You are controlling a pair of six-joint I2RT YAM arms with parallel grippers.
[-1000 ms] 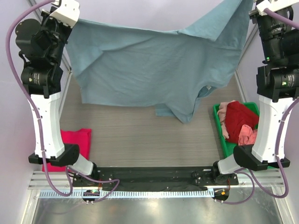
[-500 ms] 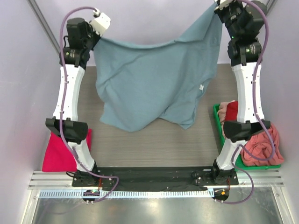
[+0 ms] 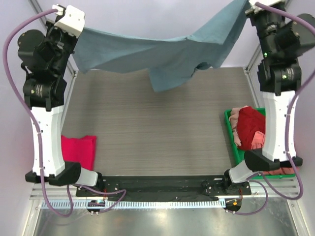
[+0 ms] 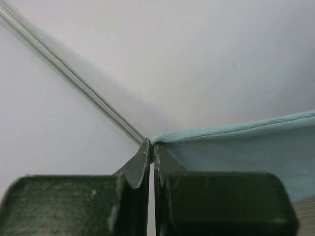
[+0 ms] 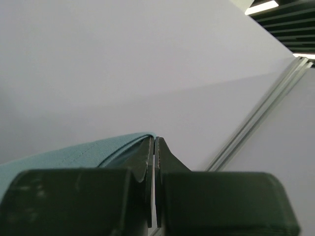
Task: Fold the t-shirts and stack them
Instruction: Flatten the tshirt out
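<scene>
A dusty grey-blue t-shirt (image 3: 162, 49) hangs stretched in the air between my two grippers, above the far end of the table. My left gripper (image 3: 80, 30) is shut on its left corner, and in the left wrist view the cloth (image 4: 246, 145) runs off to the right from the pinched tips (image 4: 151, 145). My right gripper (image 3: 247, 6) is shut on the other corner, higher up; its hem (image 5: 78, 153) leaves the tips (image 5: 154, 140) to the left. A fold sags in the middle (image 3: 167, 76). A folded magenta-pink t-shirt (image 3: 78, 150) lies flat at the near left.
A green bin (image 3: 230, 132) stands at the right edge holding a red t-shirt (image 3: 252, 125) and salmon-pink cloth (image 3: 258, 142), partly behind the right arm. The black base rail (image 3: 162, 184) crosses the near edge. Pale walls enclose the table.
Both arms were already high over the table half a second ago and have since come down slightly. The grey-blue shirt now swings up and away, no longer draping over the table's middle.
</scene>
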